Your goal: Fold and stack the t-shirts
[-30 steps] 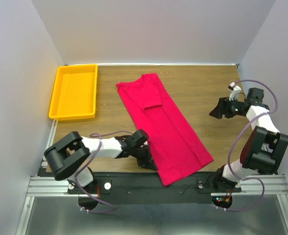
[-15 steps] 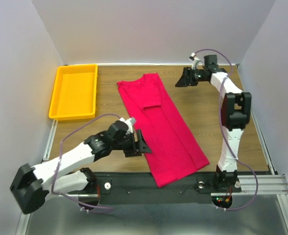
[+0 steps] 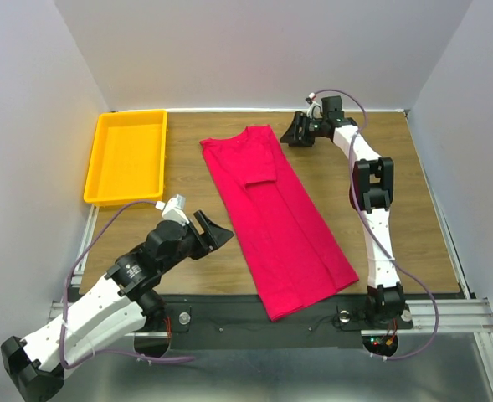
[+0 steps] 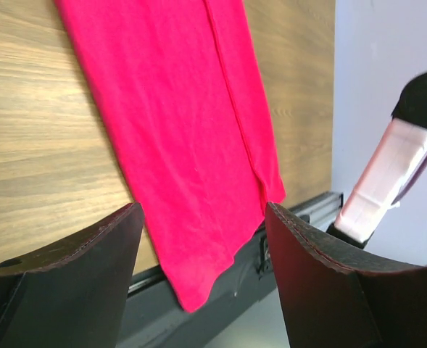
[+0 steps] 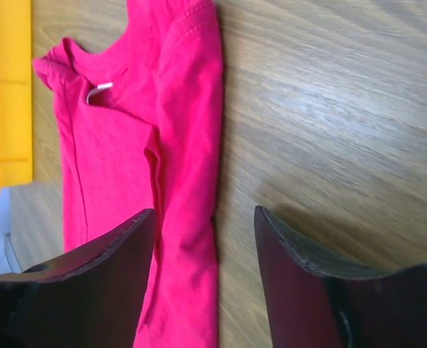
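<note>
Both arms shifted: your left gripper [image 3: 219,233] pulled back off the crimson t-shirt [image 3: 284,222] side edge, jaws spread, empty. Your right gripper [image 3: 290,134] swung in near its collar end, also spread. Shirt lies lengthwise-folded on the table [image 3: 187,180], hem at the near edge. Crosswise fold likely next.

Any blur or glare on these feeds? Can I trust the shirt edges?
Top external: even light, no glare, t-shirt edges crisp. Left wrist: hem sharp, near fingers dark and soft. Right wrist: slightly smeared on the table, neck label visible but not readable.
</note>
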You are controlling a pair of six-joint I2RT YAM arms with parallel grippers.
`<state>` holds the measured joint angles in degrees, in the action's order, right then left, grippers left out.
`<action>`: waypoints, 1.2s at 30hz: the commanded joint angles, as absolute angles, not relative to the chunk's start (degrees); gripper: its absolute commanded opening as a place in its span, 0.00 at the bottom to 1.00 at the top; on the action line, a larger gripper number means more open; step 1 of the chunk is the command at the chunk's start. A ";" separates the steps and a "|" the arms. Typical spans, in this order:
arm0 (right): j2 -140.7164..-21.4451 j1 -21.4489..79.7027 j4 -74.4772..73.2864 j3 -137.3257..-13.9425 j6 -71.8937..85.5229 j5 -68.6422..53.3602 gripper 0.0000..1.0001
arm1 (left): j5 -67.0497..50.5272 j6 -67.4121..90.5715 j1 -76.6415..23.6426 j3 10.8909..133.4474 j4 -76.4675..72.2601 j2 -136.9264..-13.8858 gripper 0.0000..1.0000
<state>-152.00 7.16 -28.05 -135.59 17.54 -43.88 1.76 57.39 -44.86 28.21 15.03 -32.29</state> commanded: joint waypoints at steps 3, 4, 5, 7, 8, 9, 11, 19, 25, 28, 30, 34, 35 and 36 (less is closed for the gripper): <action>-154.68 10.10 -22.68 -138.86 24.16 -40.87 0.61 | 7.29 59.41 -44.03 27.16 12.83 -29.80 0.79; -155.21 10.28 -22.59 -139.04 24.52 -40.96 0.61 | 7.64 59.41 -44.03 27.25 12.92 -29.71 0.79; -155.91 10.46 -22.41 -139.30 24.78 -40.52 0.59 | 8.08 59.41 -44.03 27.16 12.57 -29.45 0.79; -156.44 10.63 -22.06 -139.57 25.40 -39.82 0.58 | 8.70 59.24 -43.95 27.42 12.66 -29.18 0.79; -156.97 10.81 -21.89 -139.74 25.49 -39.21 0.57 | 8.96 59.15 -43.95 27.68 12.74 -29.09 0.79; -157.15 10.98 -21.80 -139.92 25.75 -39.11 0.55 | 9.31 58.89 -43.95 27.86 12.74 -29.09 0.79; -157.59 10.90 -21.36 -140.45 26.36 -38.85 0.54 | 9.75 58.62 -43.86 28.21 12.83 -29.09 0.79; -158.47 10.99 -20.13 -140.80 27.68 -37.09 0.32 | 10.02 59.41 -43.77 27.86 12.92 -29.27 0.79; -159.26 10.99 -18.81 -140.98 29.71 -37.79 0.18 | 10.37 59.68 -43.68 27.69 13.53 -29.01 0.79; -159.26 10.90 -18.20 -140.63 30.58 -38.58 0.06 | 10.63 59.94 -43.68 27.42 13.88 -28.83 0.79; -158.82 10.90 -17.50 -139.93 30.76 -38.67 0.01 | 10.81 60.03 -43.68 27.16 13.71 -28.74 0.79; -157.33 9.68 -15.03 -138.60 32.43 -37.97 0.01 | 11.25 59.94 -43.51 26.72 13.27 -28.74 0.79; -157.24 9.32 -14.68 -138.60 33.21 -37.79 0.00 | 11.51 59.77 -43.51 26.72 13.10 -28.91 0.79; -157.06 8.79 -13.81 -138.43 33.48 -37.53 0.01 | 11.60 59.68 -43.51 26.81 12.92 -29.00 0.79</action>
